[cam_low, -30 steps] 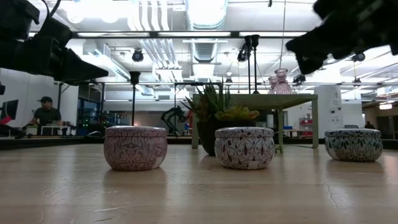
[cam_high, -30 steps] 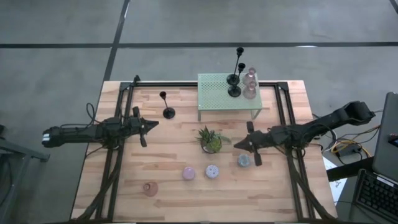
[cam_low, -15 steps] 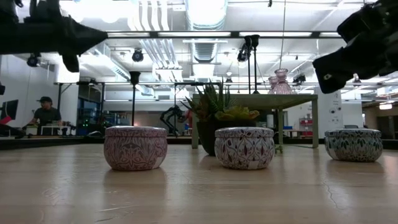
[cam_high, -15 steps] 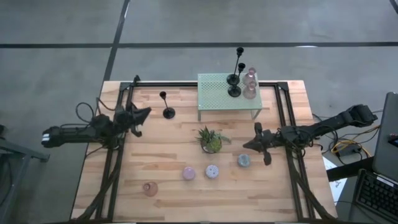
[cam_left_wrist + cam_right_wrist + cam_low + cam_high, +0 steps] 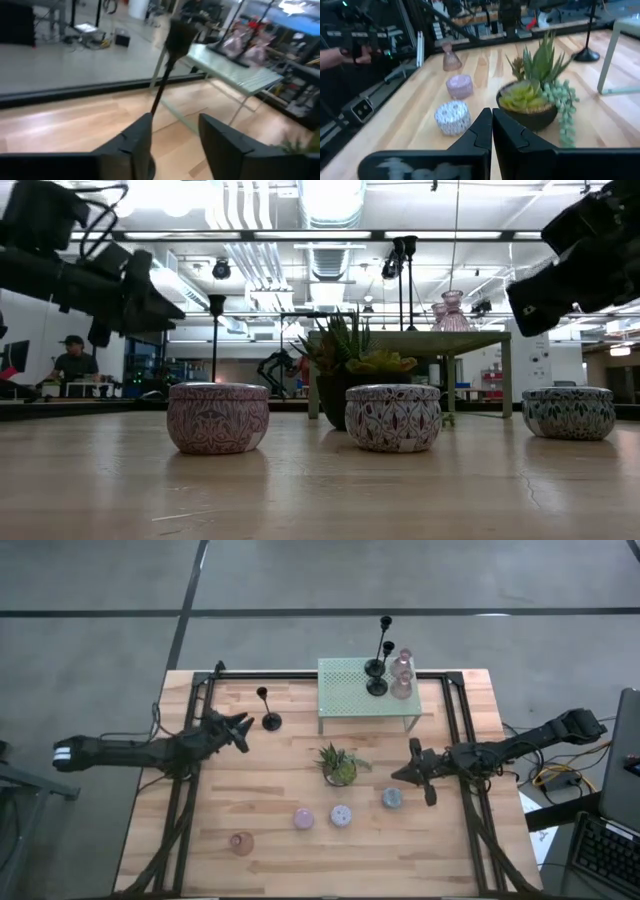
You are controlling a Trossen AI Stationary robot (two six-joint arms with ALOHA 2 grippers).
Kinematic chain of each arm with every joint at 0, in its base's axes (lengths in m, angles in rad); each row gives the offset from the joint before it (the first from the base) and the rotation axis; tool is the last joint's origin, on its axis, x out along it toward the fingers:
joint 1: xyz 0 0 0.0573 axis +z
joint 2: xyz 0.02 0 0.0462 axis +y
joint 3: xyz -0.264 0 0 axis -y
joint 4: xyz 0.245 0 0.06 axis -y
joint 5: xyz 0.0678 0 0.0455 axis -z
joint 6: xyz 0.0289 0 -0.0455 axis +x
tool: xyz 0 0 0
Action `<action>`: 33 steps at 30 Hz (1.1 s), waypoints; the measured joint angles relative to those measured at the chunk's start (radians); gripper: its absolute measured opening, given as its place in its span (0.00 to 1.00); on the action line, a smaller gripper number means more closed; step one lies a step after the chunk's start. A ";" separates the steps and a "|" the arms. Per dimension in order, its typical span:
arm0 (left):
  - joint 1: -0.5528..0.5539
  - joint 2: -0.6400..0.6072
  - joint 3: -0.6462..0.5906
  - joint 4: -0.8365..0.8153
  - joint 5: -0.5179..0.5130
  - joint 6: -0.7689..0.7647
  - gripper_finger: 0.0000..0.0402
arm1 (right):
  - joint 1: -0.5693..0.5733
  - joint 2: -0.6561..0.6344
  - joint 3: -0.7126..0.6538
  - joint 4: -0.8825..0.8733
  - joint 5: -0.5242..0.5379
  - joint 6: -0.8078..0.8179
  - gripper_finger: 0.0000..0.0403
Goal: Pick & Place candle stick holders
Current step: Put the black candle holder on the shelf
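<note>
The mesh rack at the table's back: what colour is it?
Pale green: the mesh rack shows best in the high view.

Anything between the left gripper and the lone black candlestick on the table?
Nothing: in the high view only bare wood separates the left gripper, fingers parted, from the candlestick; the left wrist view agrees.

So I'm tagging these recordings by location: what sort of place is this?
Probably a robotics lab or workshop: exposed ceiling ducts overhead, a person at a workbench behind, and a wooden table framed by robot arm mounts.
</note>
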 joint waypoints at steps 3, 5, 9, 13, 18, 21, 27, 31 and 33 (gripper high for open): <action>0.024 0.089 0.000 0.058 0.004 -0.046 0.51 | 0.000 0.002 0.000 -0.036 0.000 0.000 0.02; 0.033 0.157 0.000 0.135 0.011 -0.035 0.56 | 0.000 0.005 0.000 -0.054 0.000 -0.007 0.02; 0.054 0.296 0.024 0.261 0.016 0.066 0.61 | 0.000 0.011 0.000 -0.059 0.000 -0.011 0.02; 0.091 0.436 0.109 0.251 0.007 0.128 0.62 | 0.000 0.014 0.000 -0.059 0.001 -0.012 0.02; 0.109 0.577 0.222 0.254 -0.095 0.168 0.61 | 0.000 0.013 0.000 -0.059 0.001 -0.015 0.02; 0.109 0.619 0.248 0.254 -0.156 0.167 0.61 | 0.000 0.013 0.000 -0.058 0.001 -0.015 0.02; 0.109 0.691 0.285 0.254 -0.139 0.085 0.60 | 0.000 0.014 0.000 -0.058 0.002 -0.015 0.02; 0.109 0.720 0.324 0.256 -0.168 0.055 0.51 | 0.000 0.014 0.000 -0.058 0.002 -0.015 0.02; 0.109 0.731 0.344 0.253 -0.221 0.079 0.42 | 0.000 0.014 0.000 -0.058 0.002 -0.014 0.02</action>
